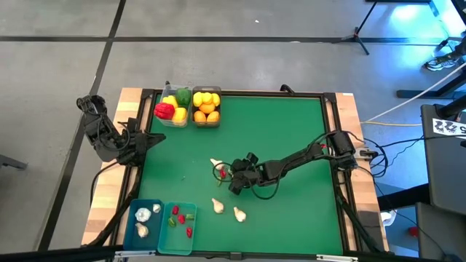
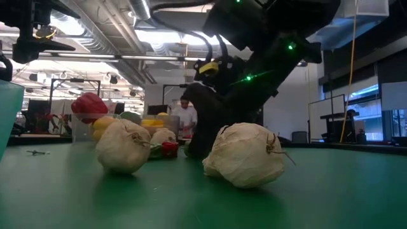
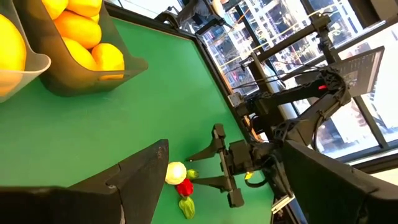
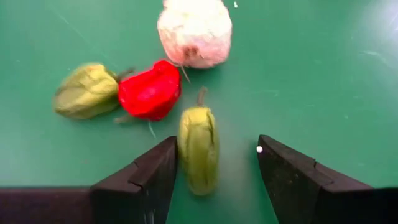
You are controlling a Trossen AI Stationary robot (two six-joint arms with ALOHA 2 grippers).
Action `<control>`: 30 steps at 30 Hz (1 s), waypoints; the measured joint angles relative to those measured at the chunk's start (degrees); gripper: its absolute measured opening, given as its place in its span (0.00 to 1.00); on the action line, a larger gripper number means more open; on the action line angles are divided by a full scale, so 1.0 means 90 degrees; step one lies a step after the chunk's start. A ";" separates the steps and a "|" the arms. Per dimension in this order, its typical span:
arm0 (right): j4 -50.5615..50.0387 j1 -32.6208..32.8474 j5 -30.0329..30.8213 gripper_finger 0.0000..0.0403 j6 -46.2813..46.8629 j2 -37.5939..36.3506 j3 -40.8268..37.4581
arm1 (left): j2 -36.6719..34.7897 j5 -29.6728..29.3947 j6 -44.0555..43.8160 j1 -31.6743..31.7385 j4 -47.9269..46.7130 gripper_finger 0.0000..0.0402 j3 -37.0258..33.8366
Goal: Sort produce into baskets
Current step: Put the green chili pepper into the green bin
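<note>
My right gripper (image 1: pixel 224 173) is open and low over the table's middle. A green chili (image 4: pixel 198 155) lies on the table between its fingers, close against one finger (image 4: pixel 155 171). Just beyond lie a red chili (image 4: pixel 149 90), a second green chili (image 4: pixel 87 91) and a garlic bulb (image 4: pixel 194 31). Two more garlic bulbs (image 1: pixel 217 206) (image 1: pixel 239 214) lie nearer the front edge. My left gripper (image 1: pixel 154 138) is open and empty at the table's left edge. My right gripper's fingers come from above, slanting down, and lie along the green chili on either side of it. One finger stands right against the chili's side (image 4: pixel 181 155). I cannot tell whether it touches. The chili lies flat on the table.
A clear bin of bell peppers (image 1: pixel 172 108) and a clear bin of lemons and oranges (image 1: pixel 206 107) stand at the far left. A teal bin with garlic (image 1: pixel 143 222) and a teal bin with chilies (image 1: pixel 180 222) stand at the near left. A person (image 2: pixel 187 121) is in the room behind.
</note>
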 joint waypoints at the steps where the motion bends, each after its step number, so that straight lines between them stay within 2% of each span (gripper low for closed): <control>1: 0.0011 0.0001 0.0005 0.53 0.0011 0.0001 -0.0039 | 0.0000 -0.0001 0.0001 -0.0001 0.0000 0.76 0.0000; 6: 0.0091 -0.0006 0.0037 0.50 0.0001 -0.0002 -0.0070 | 0.0000 -0.0001 0.0000 0.0000 0.0000 0.76 0.0000; 17: 0.0284 -0.0083 -0.0038 0.22 -0.0165 0.0001 -0.0077 | 0.0000 -0.0001 -0.0096 0.0000 0.0002 0.76 0.0000; 21: 0.0282 -0.0083 -0.0098 0.14 -0.0194 -0.0032 -0.0071 | 0.0000 -0.0001 -0.0125 -0.0001 0.0002 0.76 0.0000; 30: 0.0474 -0.0034 -0.0256 0.13 -0.0415 -0.0507 -0.0067 | 0.0000 -0.0043 -0.0130 0.0001 0.0002 0.76 0.0000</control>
